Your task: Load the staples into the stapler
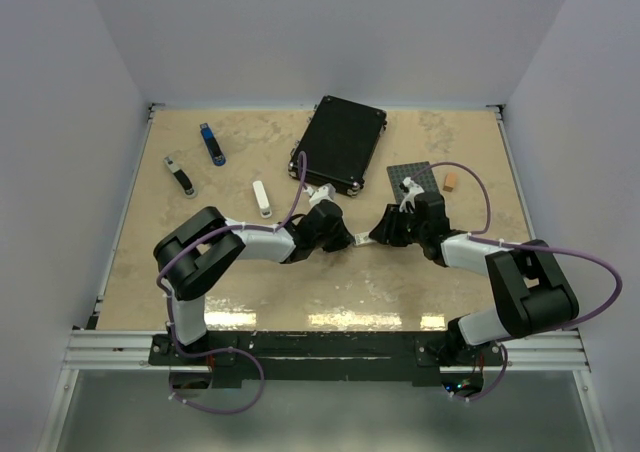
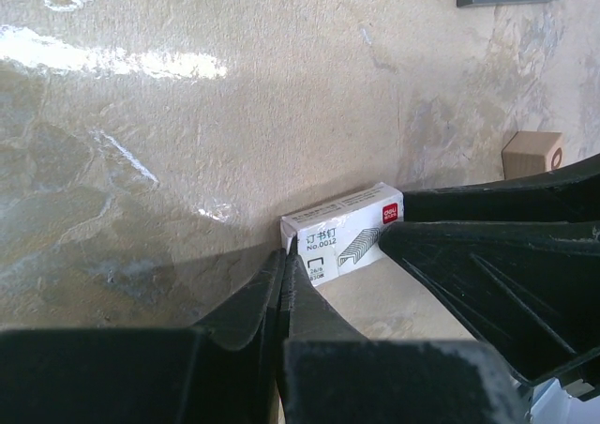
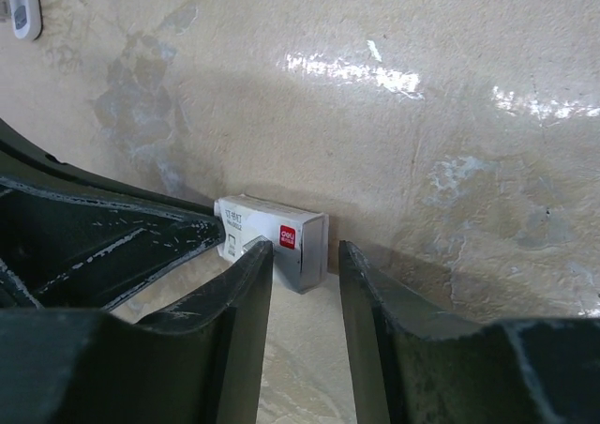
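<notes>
White cardboard staple box (image 2: 345, 229), red-marked, lies on beige table (image 1: 300, 294), centre, between both pincers. Fingers of left gripper (image 2: 284, 266) clenched at box corner; actual pinch unclear. Fingers of right gripper (image 3: 305, 255) apart, box just ahead. Brace one end, ease flap open slowly.

bright overhead light, glare streaks on table (image 2: 112, 63) — soft shadows

A table (image 1: 200, 282) with a beige, marbled, glossy top fills the middle. Plain white walls close it in on 3 sides: left wall (image 1: 60, 122), back wall (image 1: 330, 32), right wall (image 1: 590, 102). A pale metal rail (image 1: 110, 347) runs along its near edge. Bright streaks of reflected light (image 1: 375, 320) lie on the tabletop near that edge.
</notes>
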